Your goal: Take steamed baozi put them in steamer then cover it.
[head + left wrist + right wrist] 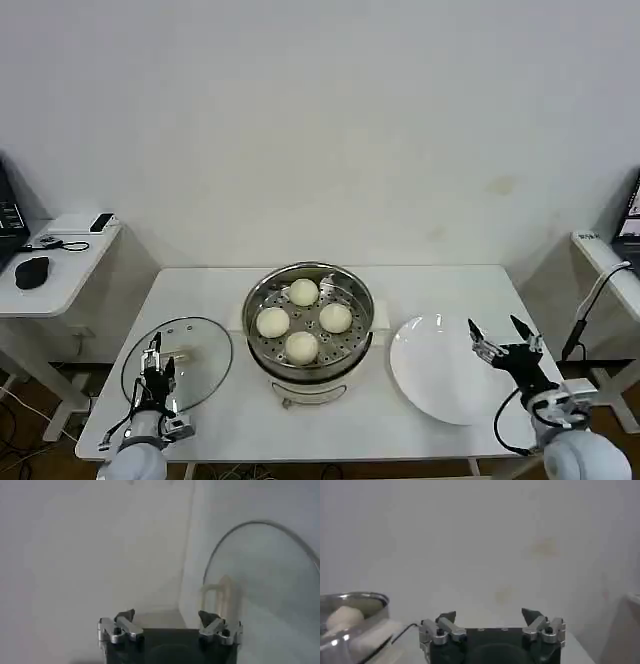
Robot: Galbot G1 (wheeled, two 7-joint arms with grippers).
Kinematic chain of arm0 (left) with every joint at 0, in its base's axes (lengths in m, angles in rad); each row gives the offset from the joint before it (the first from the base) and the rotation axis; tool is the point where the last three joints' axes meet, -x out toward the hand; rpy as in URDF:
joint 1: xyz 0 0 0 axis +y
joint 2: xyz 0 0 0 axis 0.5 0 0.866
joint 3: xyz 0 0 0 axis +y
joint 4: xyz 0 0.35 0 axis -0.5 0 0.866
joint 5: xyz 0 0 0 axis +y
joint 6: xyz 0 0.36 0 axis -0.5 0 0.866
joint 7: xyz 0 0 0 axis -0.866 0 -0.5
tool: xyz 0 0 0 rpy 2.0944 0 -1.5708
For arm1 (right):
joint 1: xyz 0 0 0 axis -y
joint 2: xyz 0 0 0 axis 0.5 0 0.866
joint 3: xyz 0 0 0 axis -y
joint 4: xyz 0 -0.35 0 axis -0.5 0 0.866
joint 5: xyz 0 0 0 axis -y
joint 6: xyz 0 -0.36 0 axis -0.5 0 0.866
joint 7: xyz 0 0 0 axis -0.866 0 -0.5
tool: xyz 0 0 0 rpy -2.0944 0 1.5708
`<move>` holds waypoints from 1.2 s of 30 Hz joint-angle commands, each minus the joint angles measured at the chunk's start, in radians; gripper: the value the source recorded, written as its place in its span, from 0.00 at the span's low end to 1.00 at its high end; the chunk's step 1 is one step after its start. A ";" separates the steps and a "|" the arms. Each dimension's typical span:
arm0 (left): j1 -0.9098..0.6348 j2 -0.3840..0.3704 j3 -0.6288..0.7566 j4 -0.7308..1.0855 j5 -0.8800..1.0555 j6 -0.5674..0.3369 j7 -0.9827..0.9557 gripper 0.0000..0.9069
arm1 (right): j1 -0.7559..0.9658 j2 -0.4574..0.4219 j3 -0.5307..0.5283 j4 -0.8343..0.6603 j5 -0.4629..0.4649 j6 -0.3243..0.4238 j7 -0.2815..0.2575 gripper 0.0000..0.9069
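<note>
Four smooth round baozi [304, 320] – shiny perforated steel steamer [262, 300], glass lid [200, 342] aside

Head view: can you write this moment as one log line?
four pale round dough buns in shiny steel steamer pot | round glass lid off, on table | left gripper open over lid | right gripper open over white plate

- The steamer [309, 322], a round shiny steel pot with whitish side handles, stood uncovered at the middle of the table.
- Four steamed baozi [303, 292], small, smooth and pale cream, sat apart on its perforated tray: far, left, right, near.
</note>
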 commanded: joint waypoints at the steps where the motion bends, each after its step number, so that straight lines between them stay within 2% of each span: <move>1: -0.060 0.018 0.005 0.077 0.038 0.002 0.003 1.00 | -0.029 0.019 0.017 -0.009 -0.022 -0.002 0.009 1.00; 31: -0.161 0.014 0.018 0.221 -0.078 -0.003 -0.103 1.00 | -0.055 0.055 0.022 -0.015 -0.056 0.013 0.008 1.00; 33: -0.168 0.015 0.017 0.246 -0.081 -0.009 -0.114 0.71 | -0.058 0.055 0.021 -0.017 -0.058 0.014 0.005 1.00; 34: -0.170 0.016 0.017 0.257 -0.081 -0.014 -0.117 0.62 | -0.059 0.054 0.021 -0.018 -0.058 0.015 0.002 1.00; 35: -0.171 0.016 0.017 0.264 -0.081 -0.017 -0.116 0.32 | -0.060 0.054 0.022 -0.019 -0.058 0.015 0.002 1.00; 36: -0.170 0.016 0.018 0.271 -0.081 -0.019 -0.114 0.17 | -0.060 0.055 0.023 -0.021 -0.058 0.017 0.002 1.00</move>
